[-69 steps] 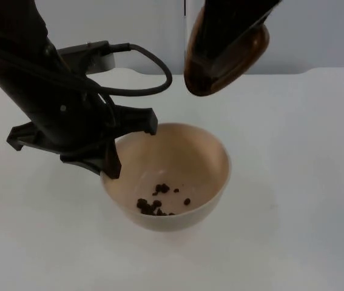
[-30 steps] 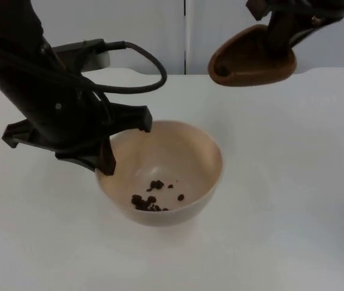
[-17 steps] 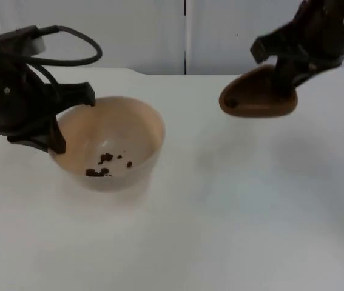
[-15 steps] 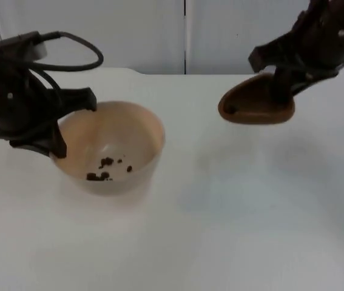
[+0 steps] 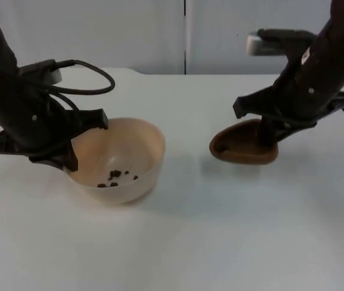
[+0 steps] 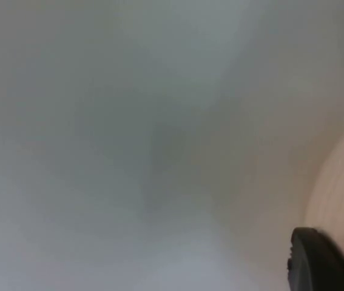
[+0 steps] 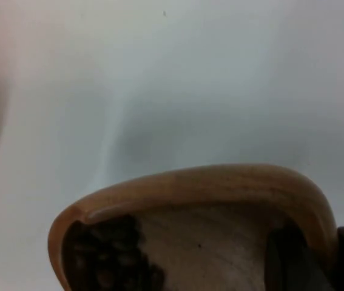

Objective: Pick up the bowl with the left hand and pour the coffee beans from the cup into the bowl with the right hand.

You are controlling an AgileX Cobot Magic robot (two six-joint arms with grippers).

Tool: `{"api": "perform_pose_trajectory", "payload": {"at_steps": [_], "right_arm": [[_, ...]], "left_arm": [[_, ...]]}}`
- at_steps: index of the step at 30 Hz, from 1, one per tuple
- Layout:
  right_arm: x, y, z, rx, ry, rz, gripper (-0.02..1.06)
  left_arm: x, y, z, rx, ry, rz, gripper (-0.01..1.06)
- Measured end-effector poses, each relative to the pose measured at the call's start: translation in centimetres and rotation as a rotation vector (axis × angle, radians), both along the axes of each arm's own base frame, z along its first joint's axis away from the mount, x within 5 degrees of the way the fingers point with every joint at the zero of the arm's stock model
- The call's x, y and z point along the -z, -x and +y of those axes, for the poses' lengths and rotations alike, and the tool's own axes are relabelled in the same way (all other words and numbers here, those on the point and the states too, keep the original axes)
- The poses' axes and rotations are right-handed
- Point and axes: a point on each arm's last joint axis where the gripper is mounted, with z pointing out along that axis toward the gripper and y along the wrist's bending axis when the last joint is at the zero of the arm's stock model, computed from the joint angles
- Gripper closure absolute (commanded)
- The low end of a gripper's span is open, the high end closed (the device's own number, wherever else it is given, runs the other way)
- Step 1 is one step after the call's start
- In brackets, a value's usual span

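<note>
You have a white table (image 5: 208, 242) running back to a grey wall (image 5: 129, 30). A dark vertical seam (image 5: 184, 36) splits the wall.

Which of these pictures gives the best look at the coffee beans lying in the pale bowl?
The top view: it looks into the bowl, held by the left gripper, with coffee beans at its bottom. The left wrist view catches just the bowl's outer wall; the right wrist view shows the cup.

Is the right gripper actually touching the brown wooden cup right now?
Touching. In the top view the right gripper clamps the brown wooden cup's rim; the right wrist view shows a black finger inside it.
</note>
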Motion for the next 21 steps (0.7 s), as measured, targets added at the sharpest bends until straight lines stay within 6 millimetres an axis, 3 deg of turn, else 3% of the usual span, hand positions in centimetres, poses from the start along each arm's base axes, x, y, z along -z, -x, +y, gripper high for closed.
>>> {"api": "perform_pose_trajectory", "payload": {"at_steps": [7,21], "right_arm": [[3.0,0.0,-0.1,0.037,0.0,0.019,1.04],[5.5,-0.2,0.0,0.07,0.002,0.046,1.04]], "left_arm": [[0.4,-0.7,-0.1,-0.013,0.004,-0.016,1.05],[0.4,-0.6,-0.1,-0.017,0.01,-0.007,1.05]]}}
